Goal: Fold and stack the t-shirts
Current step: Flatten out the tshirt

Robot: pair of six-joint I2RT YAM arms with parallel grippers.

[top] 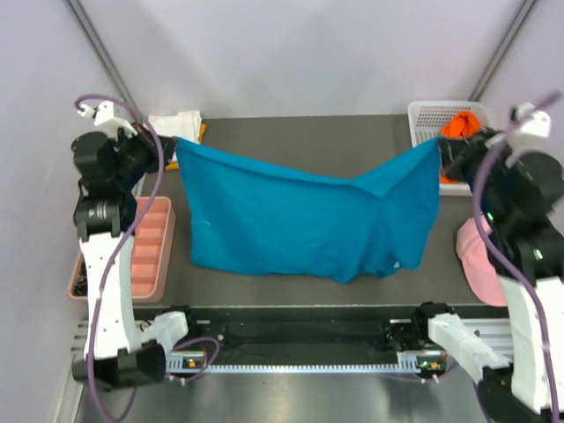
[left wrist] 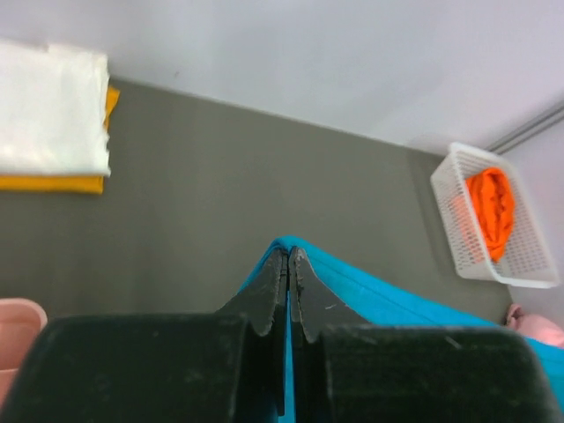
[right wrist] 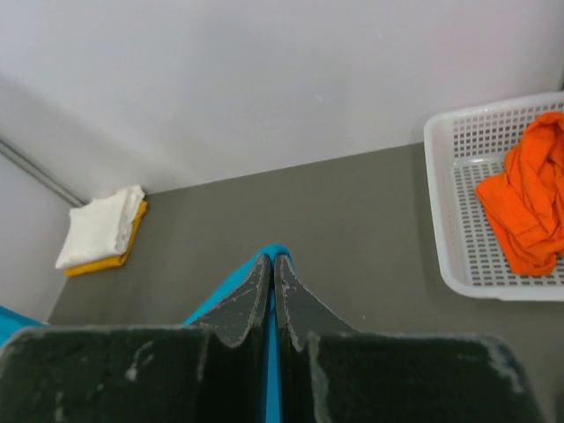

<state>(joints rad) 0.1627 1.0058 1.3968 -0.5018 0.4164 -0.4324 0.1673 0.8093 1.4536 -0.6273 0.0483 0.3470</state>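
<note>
Hanging between the two arms, the teal-blue t-shirt (top: 300,220) spans the worktop (top: 291,132) from 10 o'clock to 2 o'clock. Its middle sags, and its lower edge falls toward 6 o'clock, seemingly brushing the surface. The left fingers (left wrist: 267,300) are pressed together on one upper corner, and the right fingers (right wrist: 248,304) pinch the other likewise. The cloth looks light, limp and not slippery. It will drape rather than keep shape, so corners and hems are the sound places to grip. A folded white t-shirt (left wrist: 48,110) on a yellow-orange t-shirt (left wrist: 53,183) lies at 11 o'clock. The bright orange t-shirt (right wrist: 529,203) lies in the basket (right wrist: 441,220) at 2 o'clock.
</note>
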